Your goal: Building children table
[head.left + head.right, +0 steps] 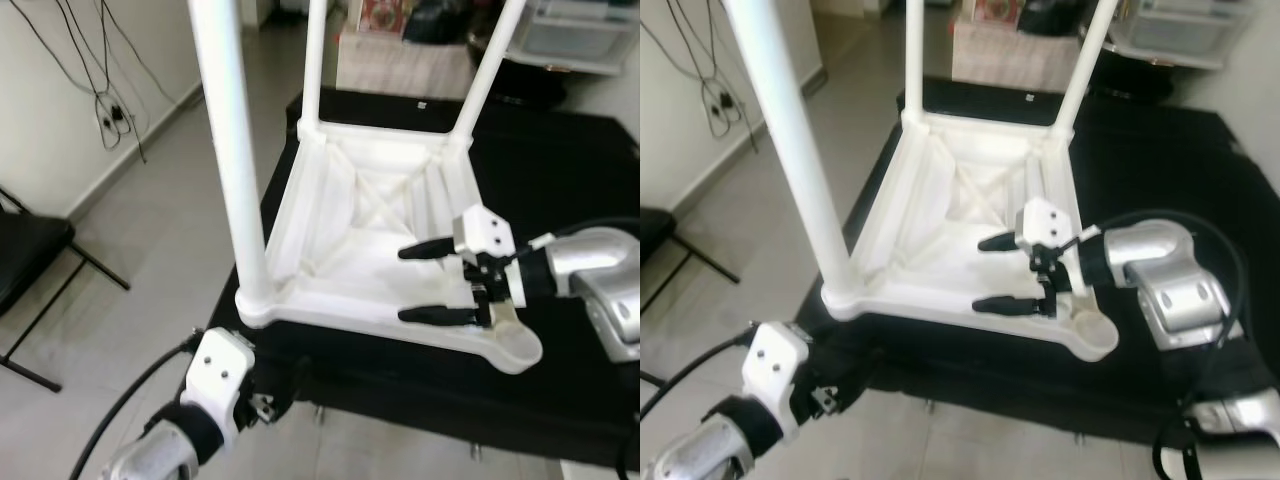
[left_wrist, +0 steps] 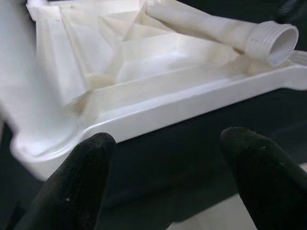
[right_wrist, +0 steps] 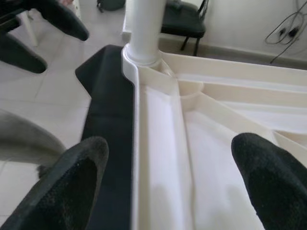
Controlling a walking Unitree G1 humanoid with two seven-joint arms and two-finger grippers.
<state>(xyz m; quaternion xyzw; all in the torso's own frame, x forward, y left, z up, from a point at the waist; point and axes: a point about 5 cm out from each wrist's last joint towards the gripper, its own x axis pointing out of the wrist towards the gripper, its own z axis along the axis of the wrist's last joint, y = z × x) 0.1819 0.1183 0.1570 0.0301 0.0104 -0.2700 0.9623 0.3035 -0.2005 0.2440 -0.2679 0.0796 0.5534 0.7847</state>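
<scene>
Currently the right gripper (image 1: 432, 283) hangs spread over the upturned tabletop (image 1: 340, 250); the left gripper (image 2: 168, 172), also spread, waits below its near edge. Judged next: seat the loose leg (image 2: 225, 31) squarely in the empty corner socket (image 1: 515, 345), then twist.

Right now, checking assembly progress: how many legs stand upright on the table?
3: near-left leg, far-left leg and far-right leg. The near-right corner socket stands empty.

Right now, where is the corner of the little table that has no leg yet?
The empty leg socket is the upturned white table's near right corner, just beside the open right gripper.
</scene>
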